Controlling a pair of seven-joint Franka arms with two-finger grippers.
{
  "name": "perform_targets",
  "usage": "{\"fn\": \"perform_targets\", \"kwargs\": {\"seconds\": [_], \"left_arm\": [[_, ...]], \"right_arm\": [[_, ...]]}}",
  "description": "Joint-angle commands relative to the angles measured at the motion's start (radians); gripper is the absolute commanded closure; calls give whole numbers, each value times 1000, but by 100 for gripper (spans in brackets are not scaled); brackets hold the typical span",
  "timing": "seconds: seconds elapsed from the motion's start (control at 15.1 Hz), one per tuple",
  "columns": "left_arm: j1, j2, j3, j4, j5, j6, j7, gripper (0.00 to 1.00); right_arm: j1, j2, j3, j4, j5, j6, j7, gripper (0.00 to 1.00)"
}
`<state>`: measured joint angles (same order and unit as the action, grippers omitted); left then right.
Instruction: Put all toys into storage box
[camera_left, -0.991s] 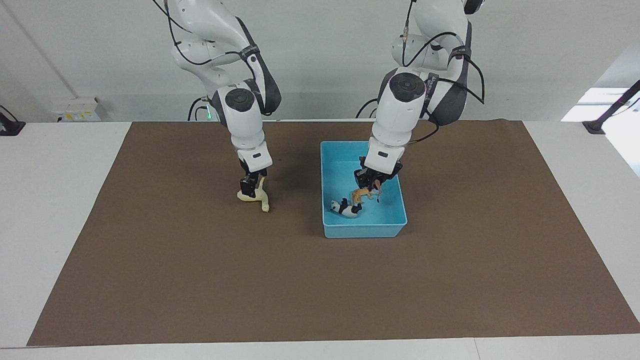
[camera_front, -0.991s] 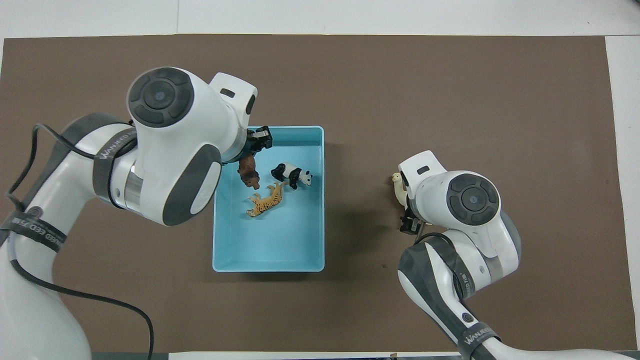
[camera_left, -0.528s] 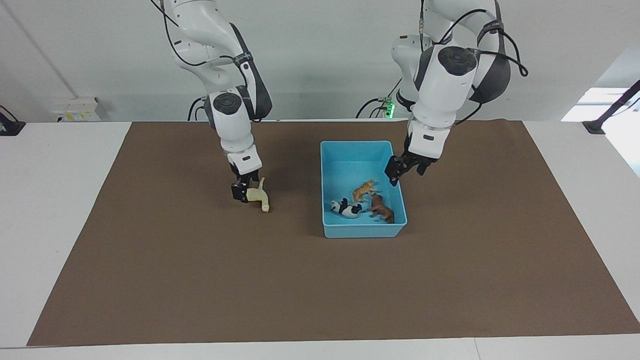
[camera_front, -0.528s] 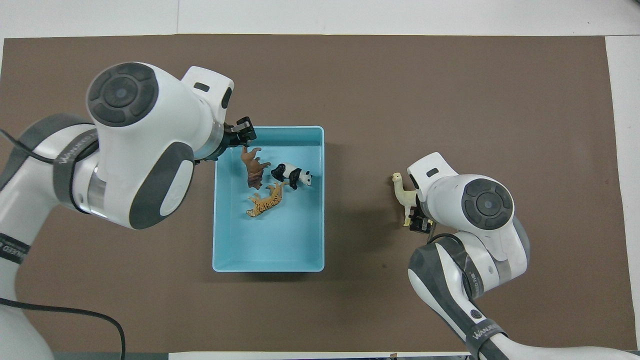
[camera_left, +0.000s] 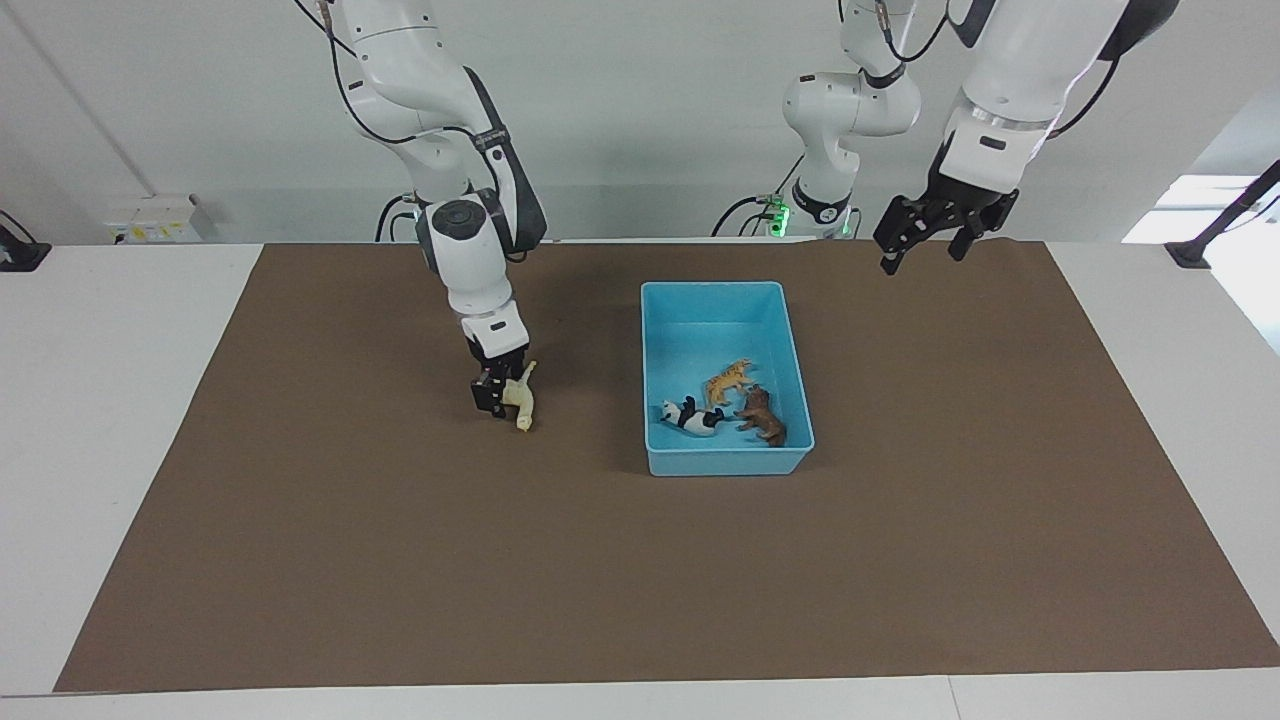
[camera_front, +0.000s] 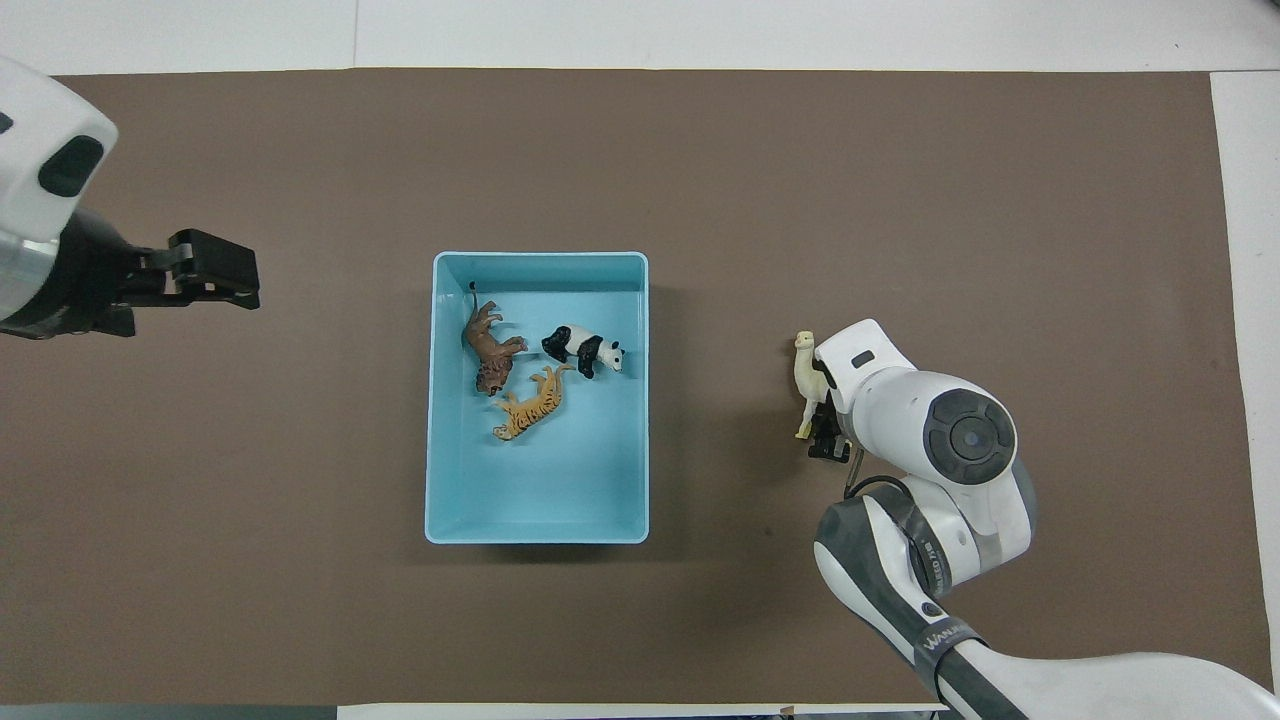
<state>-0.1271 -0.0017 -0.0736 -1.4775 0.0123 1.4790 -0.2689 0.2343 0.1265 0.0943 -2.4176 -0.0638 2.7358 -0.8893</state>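
While three toys lie in the box, one is outside it.
Box (camera_left: 663, 330) (camera_front: 536, 490): on the brown mat (camera_left: 400, 560) (camera_front: 900, 180) covering the surface.
Inside the box: lion (camera_left: 762, 414) (camera_front: 488, 347), panda (camera_left: 689, 415) (camera_front: 585, 350), tiger (camera_left: 728, 380) (camera_front: 530, 402), close together at the end farther from the robots.
Right pincer (camera_left: 497, 392) (camera_front: 828, 432): starting to close around the cream long-necked animal (camera_left: 520, 400) (camera_front: 806, 382), low over the mat toward the right arm's end.
Left pincer (camera_left: 935, 232) (camera_front: 215, 282): fingers apart, raised over the mat toward the left arm's end.

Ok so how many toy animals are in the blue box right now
3. The brown lion, the panda and the orange tiger lie together in the storage box, in the half farther from the robots. A fourth, the cream long-necked animal, is outside, between the right gripper's open fingers.
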Motion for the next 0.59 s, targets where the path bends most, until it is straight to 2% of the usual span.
{"fn": "perform_targets", "kwargs": {"seconds": [0.0, 0.13, 0.26, 0.4, 0.53], "left_arm": [[23, 49, -18, 79, 29, -46, 108, 0], [17, 49, -15, 78, 26, -48, 108, 0], [-28, 45, 20, 71, 34, -43, 123, 0], [-2, 48, 15, 75, 34, -66, 146, 0], [4, 48, 11, 74, 25, -60, 149, 0]], "right_arm": [[-1, 7, 2, -1, 4, 13, 33, 100], [20, 1, 2, 5, 6, -28, 64, 100], [48, -10, 1, 78, -1, -161, 110, 100], [57, -15, 2, 245, -13, -418, 174, 100], [83, 1, 4, 461, -14, -673, 236, 100]]}}
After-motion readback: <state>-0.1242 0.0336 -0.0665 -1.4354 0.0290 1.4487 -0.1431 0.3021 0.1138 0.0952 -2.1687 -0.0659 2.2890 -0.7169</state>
